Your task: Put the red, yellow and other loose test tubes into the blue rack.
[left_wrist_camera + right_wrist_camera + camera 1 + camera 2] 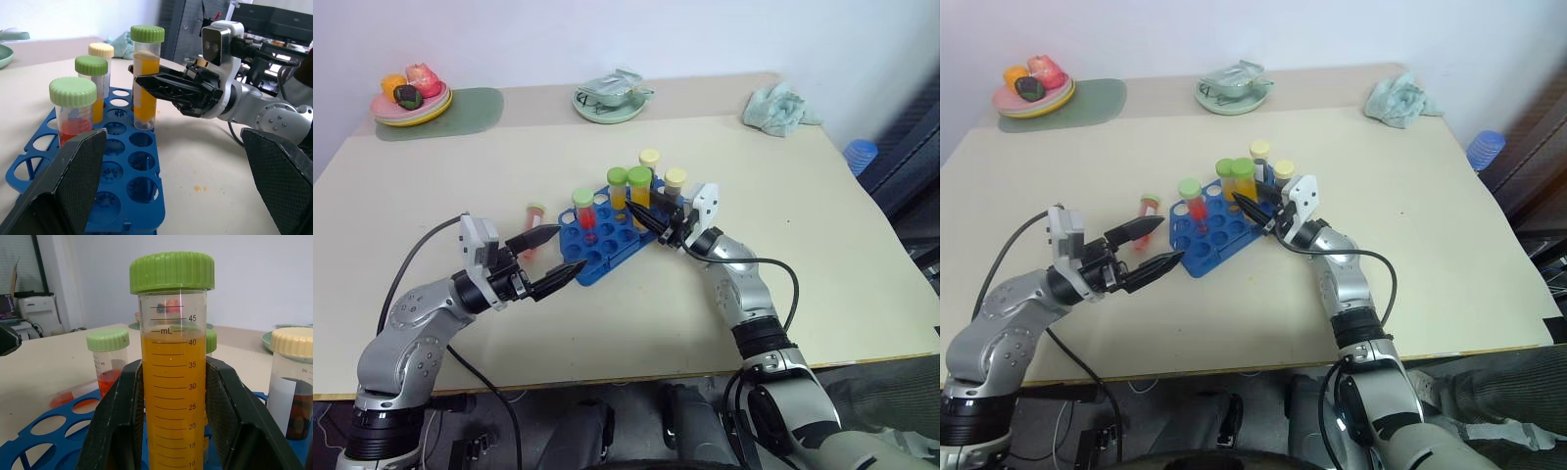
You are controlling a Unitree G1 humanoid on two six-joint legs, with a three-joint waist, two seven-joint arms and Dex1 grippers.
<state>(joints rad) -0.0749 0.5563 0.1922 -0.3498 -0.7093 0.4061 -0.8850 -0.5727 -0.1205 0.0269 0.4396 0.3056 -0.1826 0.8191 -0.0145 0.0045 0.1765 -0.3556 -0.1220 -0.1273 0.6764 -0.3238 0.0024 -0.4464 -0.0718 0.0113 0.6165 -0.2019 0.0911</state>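
Right wrist view has the right jaws clamped on the yellow tube (168, 382), one black finger pressed to each side of its wall below the green cap. The tube stands upright, its long axis vertical, over the blue rack (603, 247). From the left wrist its lower end meets the rack's top plate at a hole in the row nearest the right arm. Whether it is fully seated I cannot tell.

Seen from the head, the rack sits mid-table, with this tube at about 1 o'clock from the rack's centre. A red tube (584, 211) and other capped tubes stand in holes around it. My reading is that the placing is nearly finished: what remains is a straight drop along the tube's own axis, then a release.

One loose red tube (533, 223) lies flat on the table just off the rack's 9 o'clock side. Its long axis runs roughly 12 to 6 o'clock, cap at the far end. The left jaws stand wide apart and empty. That tube lies at about 10 o'clock from them, near the upper finger. The left arm is much the nearer for it.
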